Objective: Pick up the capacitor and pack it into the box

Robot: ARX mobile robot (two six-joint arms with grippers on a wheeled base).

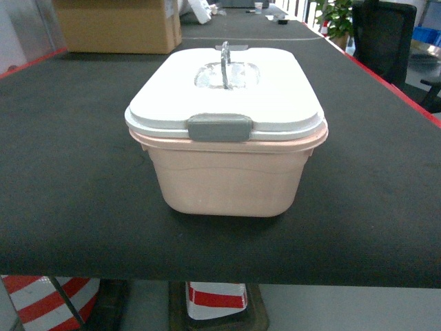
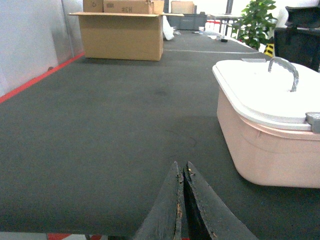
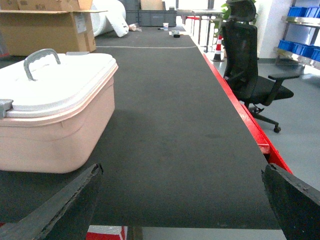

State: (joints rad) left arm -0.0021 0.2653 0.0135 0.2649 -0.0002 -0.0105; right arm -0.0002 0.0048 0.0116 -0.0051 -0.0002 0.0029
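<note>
Pink plastic makes up the box (image 1: 227,183), which sits closed in the middle of the dark-matted table (image 1: 62,179) with its white lid (image 1: 224,89) on, the grey latch (image 1: 219,128) facing the head camera and the grey handle (image 1: 224,56) standing upright over the lid's centre.

From the left wrist view, the left gripper (image 2: 182,172) has its two dark fingers (image 2: 167,210) pressed together tip to tip with nothing between them; they sit low near the near edge of the table, with the box off to their right and apart from them. From the right wrist view, the right gripper (image 3: 182,172) is spread wide, one finger (image 3: 65,202) at the lower left corner and the other (image 3: 292,200) at the lower right, with only bare mat between them. It grasps nothing, and the box stands to its left, not touching.

No capacitor shows in any of the three views; whether it lies inside the closed box cannot be told.

At the far end of the table stands a brown cardboard carton (image 1: 117,24). A black office chair (image 3: 247,65) stands on the floor beyond the table's red edge (image 3: 240,107), and a potted plant (image 2: 255,22) is farther back.
</note>
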